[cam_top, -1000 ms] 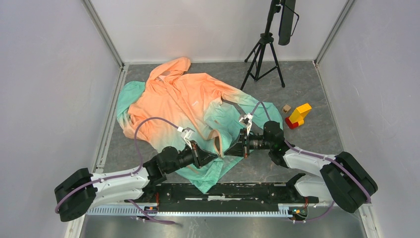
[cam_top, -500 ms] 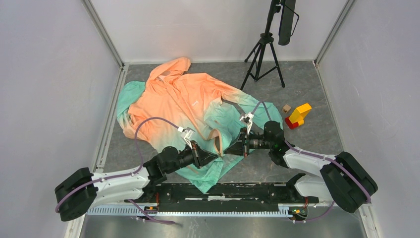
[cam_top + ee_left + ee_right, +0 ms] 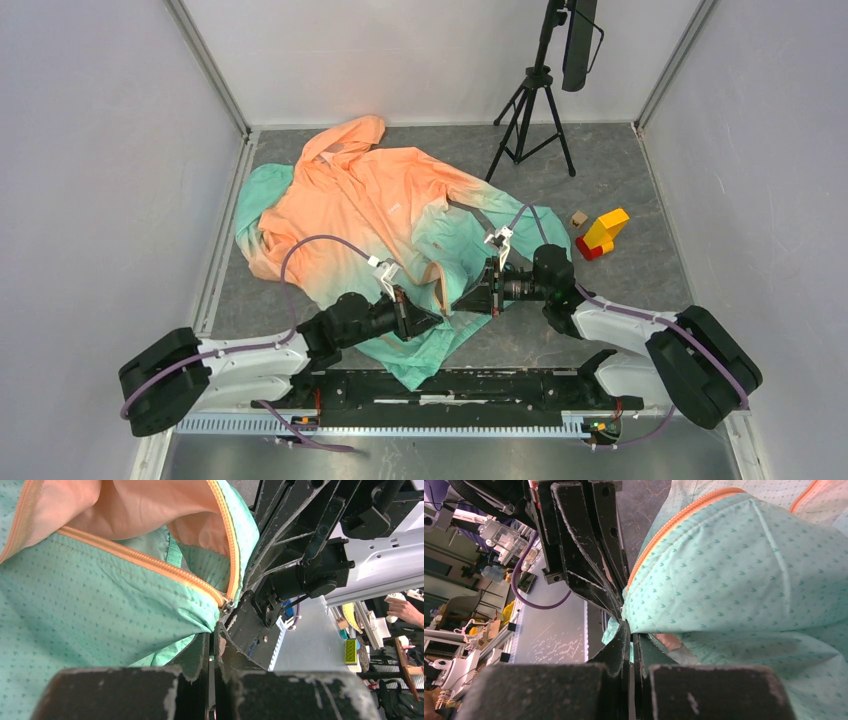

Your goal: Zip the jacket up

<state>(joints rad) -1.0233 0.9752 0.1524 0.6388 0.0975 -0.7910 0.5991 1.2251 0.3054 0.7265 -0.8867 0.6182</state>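
Observation:
The jacket (image 3: 370, 210) lies spread on the table, orange at the hood and shoulders, teal at the hem. Its front is open at the hem, and the two orange zipper (image 3: 150, 562) sides meet at a small slider (image 3: 227, 605). My left gripper (image 3: 432, 320) is shut on the teal hem just below that slider, as the left wrist view (image 3: 216, 630) shows. My right gripper (image 3: 466, 300) faces it, almost tip to tip. It is shut on the other teal hem edge (image 3: 629, 625), beside its zipper (image 3: 674, 525).
A black tripod (image 3: 530, 110) stands at the back right. A yellow and red block (image 3: 602, 233) and a small wooden cube (image 3: 577, 218) lie right of the jacket. White walls enclose the table; the arm rail (image 3: 450, 385) runs along the near edge.
My left gripper has moved down a little, with the hem in it. The right arm has not moved.

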